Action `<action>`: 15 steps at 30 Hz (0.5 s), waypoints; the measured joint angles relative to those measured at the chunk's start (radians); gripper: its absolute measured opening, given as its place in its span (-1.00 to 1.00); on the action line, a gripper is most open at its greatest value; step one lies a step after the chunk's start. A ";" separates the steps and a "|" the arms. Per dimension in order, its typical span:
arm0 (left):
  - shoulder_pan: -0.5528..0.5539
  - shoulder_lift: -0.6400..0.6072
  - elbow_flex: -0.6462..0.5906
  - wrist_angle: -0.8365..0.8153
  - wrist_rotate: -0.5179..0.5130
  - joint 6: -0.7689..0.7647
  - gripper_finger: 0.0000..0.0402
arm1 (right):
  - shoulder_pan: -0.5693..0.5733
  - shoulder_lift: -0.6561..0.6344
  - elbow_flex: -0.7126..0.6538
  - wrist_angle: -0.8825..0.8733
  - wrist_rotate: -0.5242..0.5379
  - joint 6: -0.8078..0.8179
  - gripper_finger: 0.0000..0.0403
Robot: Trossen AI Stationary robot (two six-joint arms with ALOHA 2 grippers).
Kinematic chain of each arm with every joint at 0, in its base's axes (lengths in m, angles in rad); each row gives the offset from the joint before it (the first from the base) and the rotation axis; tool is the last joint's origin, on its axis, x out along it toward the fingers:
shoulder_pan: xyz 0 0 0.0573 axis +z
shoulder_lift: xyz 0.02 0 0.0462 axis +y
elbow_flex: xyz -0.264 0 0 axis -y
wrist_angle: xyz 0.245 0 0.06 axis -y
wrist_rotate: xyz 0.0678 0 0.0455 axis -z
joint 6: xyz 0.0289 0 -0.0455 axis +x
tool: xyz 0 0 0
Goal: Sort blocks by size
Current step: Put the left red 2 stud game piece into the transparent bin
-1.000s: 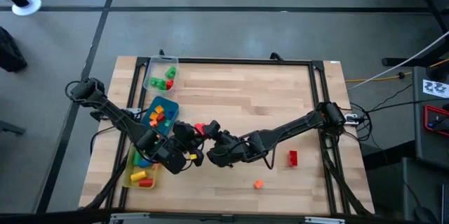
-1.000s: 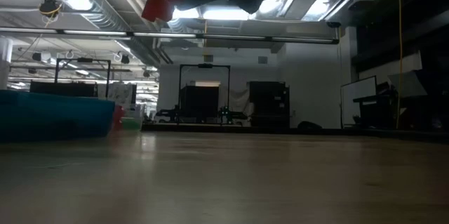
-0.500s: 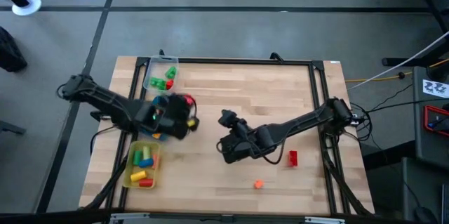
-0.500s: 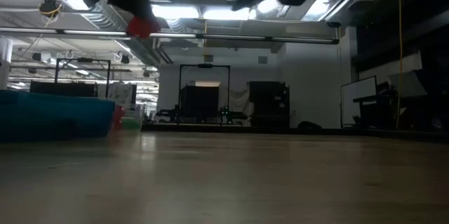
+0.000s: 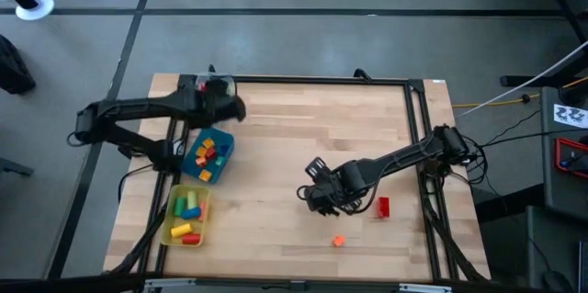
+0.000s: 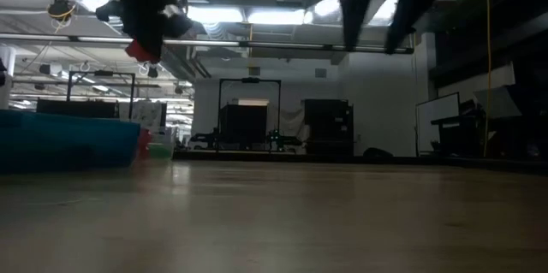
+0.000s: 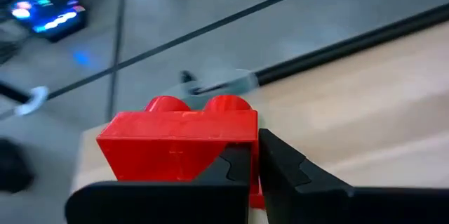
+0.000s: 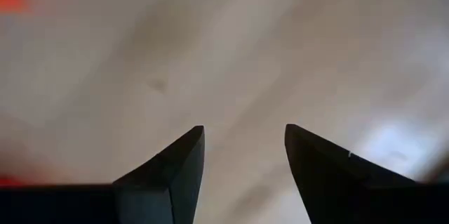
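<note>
You have the clear tray (image 5: pixel 210 96) at the far left corner of the table (image 5: pixel 312 137) as your landmark, and the left gripper (image 5: pixel 219 102) hangs right over it, so this looks like the drop of a big piece into that tray. To do it well, bring the load lower over the tray's middle before you let go, so the red brick (image 7: pixel 179 142) lands flat among the green and red pieces there rather than bouncing off the rim. The blue tray (image 5: pixel 209 156) lies next, nearer you from the clear tray, and the yellow tray (image 5: pixel 186 218) beyond that. Well apart from the clear tray, across the table, the right gripper (image 5: pixel 323 197) hovers high with its fingers spread and nothing between them; a red block (image 5: pixel 383 206) and a small orange block (image 5: pixel 338 241) lie near it, unsorted. The left gripper's fingers (image 7: pixel 280 164) are pinching the red brick.
</note>
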 joint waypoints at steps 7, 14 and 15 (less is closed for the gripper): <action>0.181 0.000 0.000 0.002 0.055 0.068 -0.89 | 0.076 -0.001 -0.076 0.003 -0.101 0.087 -0.02; 0.271 0.001 -0.099 0.196 0.147 0.130 -0.85 | 0.180 -0.001 -0.147 0.066 -0.102 0.161 -0.02; 0.278 0.001 -0.127 0.254 0.160 0.156 -0.85 | 0.194 -0.001 -0.157 0.083 -0.102 0.176 -0.02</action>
